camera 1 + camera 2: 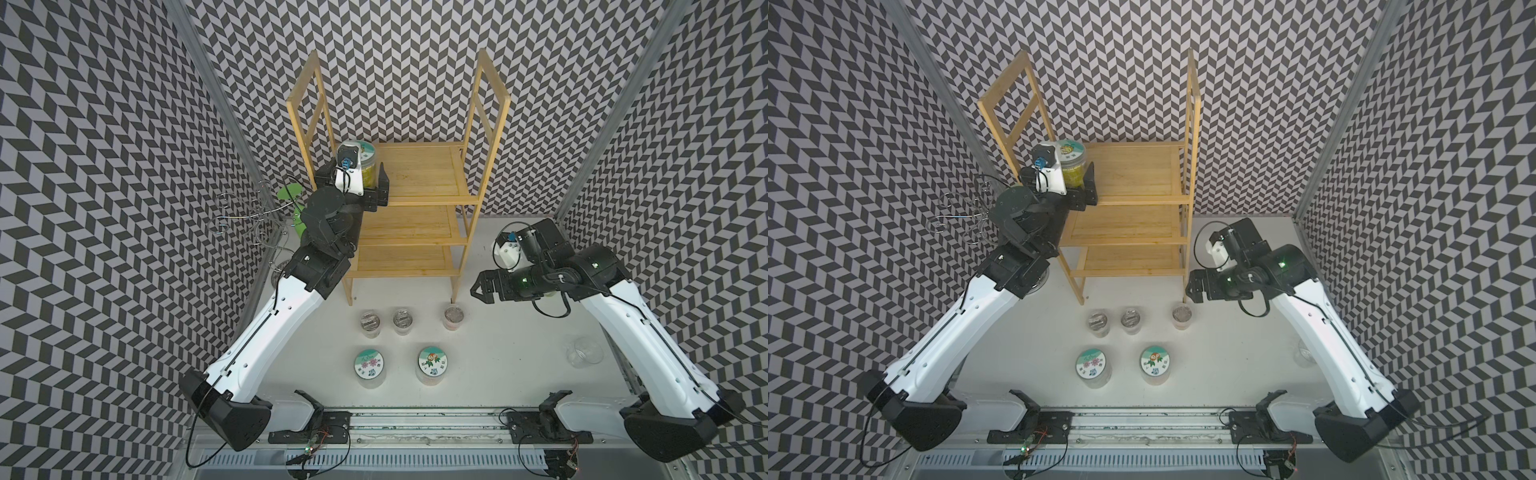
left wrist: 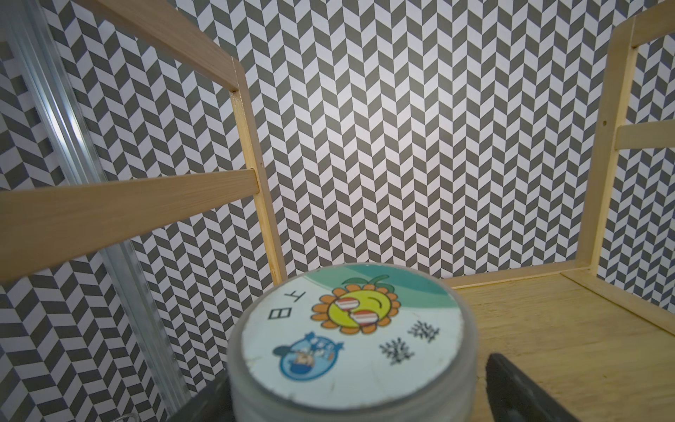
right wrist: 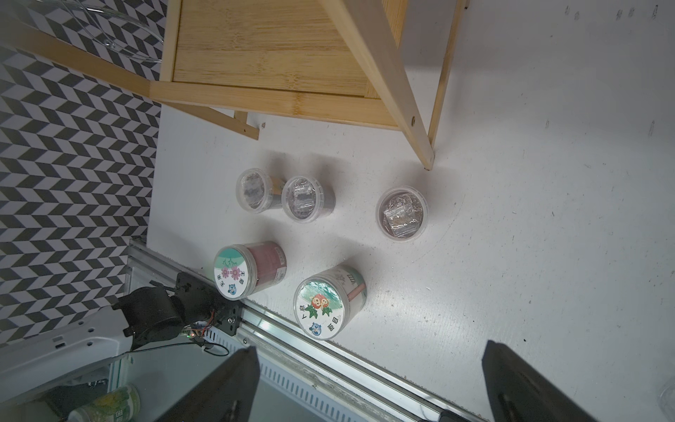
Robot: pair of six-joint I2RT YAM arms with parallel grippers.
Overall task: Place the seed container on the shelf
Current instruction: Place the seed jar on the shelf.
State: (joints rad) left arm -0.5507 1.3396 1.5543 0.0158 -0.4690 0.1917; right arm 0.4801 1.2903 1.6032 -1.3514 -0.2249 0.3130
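The sunflower seed jar (image 1: 368, 154) is sitting on the top tier of the bamboo shelf (image 1: 419, 174), by its left side frame. The left gripper (image 1: 368, 174) is reaching around it, jaws wide, not squeezing. The right gripper (image 1: 476, 286) is hanging wide open over the desk (image 1: 498, 353), holding nothing.

We see the shelf (image 1: 419, 174) in pale, matt wood with a fine grain. The jar (image 2: 350, 336) is cloudy clear plastic under a smooth printed label. The table (image 3: 529, 219) is white, matt and lightly scuffed. The wire stand (image 1: 253, 216) is shiny bare metal.
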